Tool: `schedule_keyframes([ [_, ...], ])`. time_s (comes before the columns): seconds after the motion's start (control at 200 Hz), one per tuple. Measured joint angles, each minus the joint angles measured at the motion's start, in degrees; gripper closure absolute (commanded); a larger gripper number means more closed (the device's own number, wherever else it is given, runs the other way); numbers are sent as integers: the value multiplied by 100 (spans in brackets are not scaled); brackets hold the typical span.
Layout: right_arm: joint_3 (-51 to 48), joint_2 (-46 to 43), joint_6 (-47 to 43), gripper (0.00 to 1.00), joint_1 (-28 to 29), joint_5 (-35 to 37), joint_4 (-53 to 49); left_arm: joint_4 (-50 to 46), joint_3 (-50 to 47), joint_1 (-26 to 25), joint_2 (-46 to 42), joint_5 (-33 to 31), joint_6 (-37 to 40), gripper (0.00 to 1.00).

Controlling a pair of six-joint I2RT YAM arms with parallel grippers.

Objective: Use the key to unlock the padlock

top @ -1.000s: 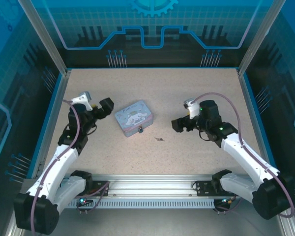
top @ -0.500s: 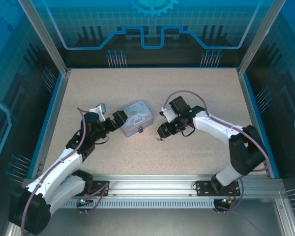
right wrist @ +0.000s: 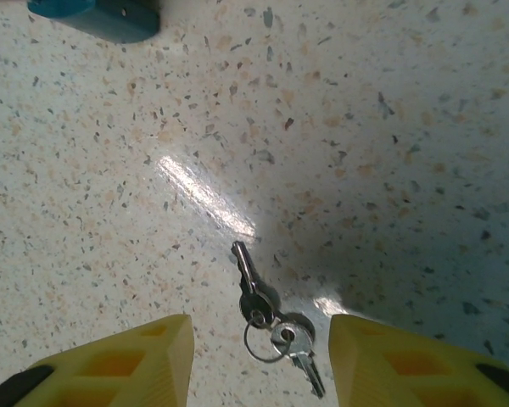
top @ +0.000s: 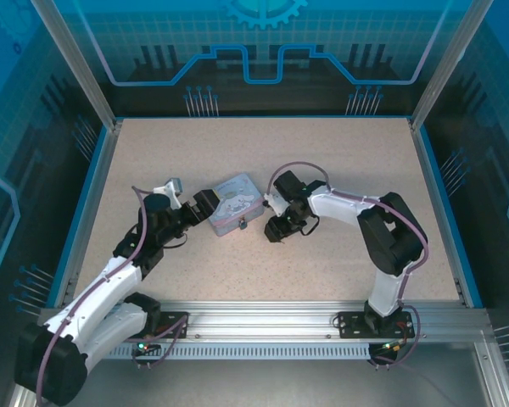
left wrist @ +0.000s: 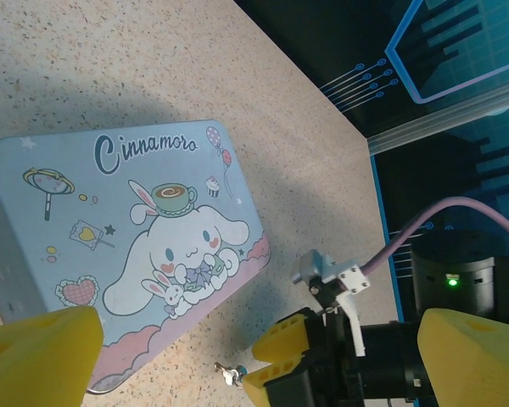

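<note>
A light-blue rectangular tin (top: 236, 202) lies flat, lid up, left of centre on the speckled beige tabletop (top: 339, 161). Its lid (left wrist: 110, 195) shows a white long-eared cartoon figure, small rabbits, a heart and "Cinnamoro" lettering. Teal circuit-patterned panels (top: 263, 42) wall the table.

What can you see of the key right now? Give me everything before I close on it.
The key is small, thin, silvery metal, joined by a slim wire ring to a second one like it. The bunch lies flat on the speckled tabletop, one blade pointing away from the wrist camera, the other toward the lower right. It sits between the yellow jaws of the right gripper, which stand apart on either side. Neither touches it; only the tabletop does.
</note>
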Motion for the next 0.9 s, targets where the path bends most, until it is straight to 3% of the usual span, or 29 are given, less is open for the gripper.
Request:
schedule_keyframes([
  [0.9, 210, 330, 7, 70, 315, 470, -155, -151, -2, 0, -57, -26, 26, 1],
])
